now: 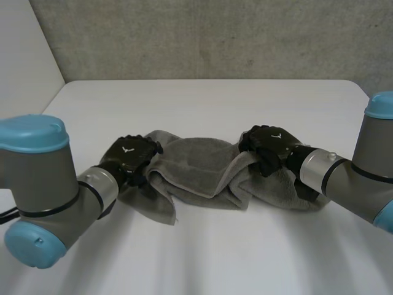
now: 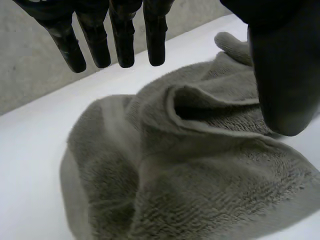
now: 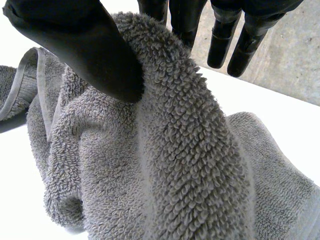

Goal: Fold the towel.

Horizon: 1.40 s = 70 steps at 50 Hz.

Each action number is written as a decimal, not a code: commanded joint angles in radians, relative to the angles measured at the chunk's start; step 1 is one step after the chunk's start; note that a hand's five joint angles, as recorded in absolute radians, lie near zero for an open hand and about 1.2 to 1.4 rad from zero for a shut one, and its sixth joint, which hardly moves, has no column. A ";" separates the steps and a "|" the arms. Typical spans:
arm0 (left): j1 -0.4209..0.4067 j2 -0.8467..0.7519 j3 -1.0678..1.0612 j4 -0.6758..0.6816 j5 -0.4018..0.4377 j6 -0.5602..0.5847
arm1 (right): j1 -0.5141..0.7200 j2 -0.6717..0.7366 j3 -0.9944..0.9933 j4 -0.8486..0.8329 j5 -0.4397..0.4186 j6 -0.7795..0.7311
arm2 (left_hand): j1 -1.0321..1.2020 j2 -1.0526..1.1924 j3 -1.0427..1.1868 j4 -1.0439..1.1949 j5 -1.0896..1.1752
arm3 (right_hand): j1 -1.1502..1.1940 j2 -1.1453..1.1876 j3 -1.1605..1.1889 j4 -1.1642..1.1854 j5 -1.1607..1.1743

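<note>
A grey towel (image 1: 196, 169) lies bunched mid-way across the white table (image 1: 202, 101), between two robot hands. The right robot hand (image 1: 268, 146) pinches a raised fold at the towel's right end between thumb and fingers. The left robot hand (image 1: 128, 158) hovers over the left end, fingers straight and wide of the thumb, holding nothing. The fold looks barely begun. Next, the left robot hand likely needs a grip on its edge so the cloth can be drawn flat.

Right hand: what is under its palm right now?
A raised fold of the towel, pinched between the right hand's thumb and fingers. The table beneath that fold is covered.
</note>
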<state>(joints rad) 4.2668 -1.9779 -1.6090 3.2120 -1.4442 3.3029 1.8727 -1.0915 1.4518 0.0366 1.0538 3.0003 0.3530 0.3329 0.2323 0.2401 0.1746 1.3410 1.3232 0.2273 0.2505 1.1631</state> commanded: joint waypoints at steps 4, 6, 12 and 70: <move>-0.030 -0.136 0.118 0.069 -0.007 -0.063 | 0.000 0.005 0.013 -0.001 -0.003 -0.001 | 0.051 0.071 -0.058 -0.066 0.055 | 0.055 0.073 -0.053 -0.076 0.059; -0.033 -0.159 0.142 0.069 -0.010 -0.063 | 0.000 0.007 0.018 -0.001 -0.005 -0.001 | 0.084 0.104 -0.058 -0.066 0.088 | 0.055 0.073 -0.053 -0.076 0.059; -0.035 -0.228 0.211 0.068 -0.015 -0.060 | 0.000 0.005 0.018 -0.003 -0.005 -0.001 | 0.259 0.279 -0.058 -0.066 0.263 | 0.055 0.073 -0.053 -0.076 0.059; 0.222 0.111 -0.074 0.089 0.102 0.135 | -0.162 -0.105 0.097 0.574 -0.040 -0.773 | 1.043 1.063 -0.058 -0.066 1.047 | -0.290 -0.272 -0.053 -0.076 -0.287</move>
<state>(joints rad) 4.4735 -1.8626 -1.6412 3.2929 -1.3777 3.4383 1.7539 -1.1600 1.5246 0.5567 1.0147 2.3340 1.3163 1.3462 0.2323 0.2401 1.1757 1.0196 1.0181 0.2273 0.2505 0.8500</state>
